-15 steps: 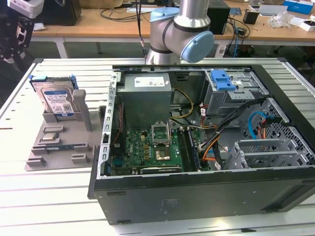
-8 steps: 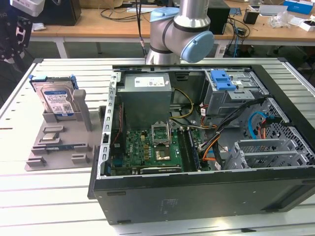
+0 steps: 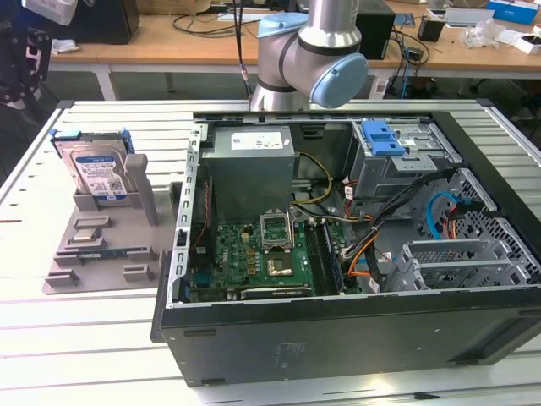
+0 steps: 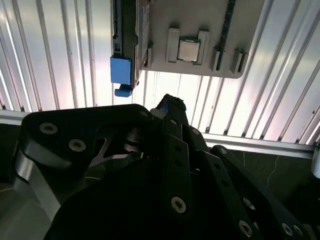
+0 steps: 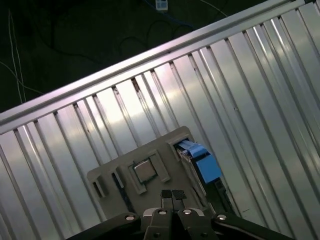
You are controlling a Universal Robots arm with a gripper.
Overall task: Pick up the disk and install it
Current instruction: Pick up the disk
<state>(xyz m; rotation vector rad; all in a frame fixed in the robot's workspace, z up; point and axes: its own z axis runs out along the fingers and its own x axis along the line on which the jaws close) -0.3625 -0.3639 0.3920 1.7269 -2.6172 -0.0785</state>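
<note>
While the tool (image 5: 172,195) hangs above the counter (image 5: 250,85), its two fingertips are pressed together with nothing between them. It touches nothing.

Directly below it, in both wrist views, is a grey moulded fixture (image 5: 112,187) lying on the ribbed aluminium slats of the counter. A square processor chip (image 5: 146,171) sits flat in a framed pocket of the fixture. A thin dark memory stick (image 4: 227,25) stands on edge in a slot just beside the chip's pocket.

The disk (image 5: 202,164) is on the far side of the chip from the memory stick, at one end of the fixture. The wrist views show it edge-on, mostly as its blue side rail and a strip of metal.

The exterior view gives the disk (image 3: 100,173) face-on. It stands upright in the raised cradle at the back of the fixture, with its blue-and-white label facing the camera and blue rails on both sides. This is toward the exterior view's left, right beside the computer.

The robot arm (image 3: 313,51) rises from its base behind the counter, grey with pale blue joint caps.

Toward the exterior view's right, an open black tower case (image 3: 338,338) lies on its side. Inside it:
- A green motherboard (image 3: 254,262) lies on the case floor.
- A grey power supply box (image 3: 254,161) sits behind the motherboard.
- Orange, black and blue cables (image 3: 372,237) loop between the motherboard and the bays.
- A bare blue plastic bracket (image 3: 380,135) rests on top of the metal drive bay (image 3: 397,169) at the back, toward the right.
</note>
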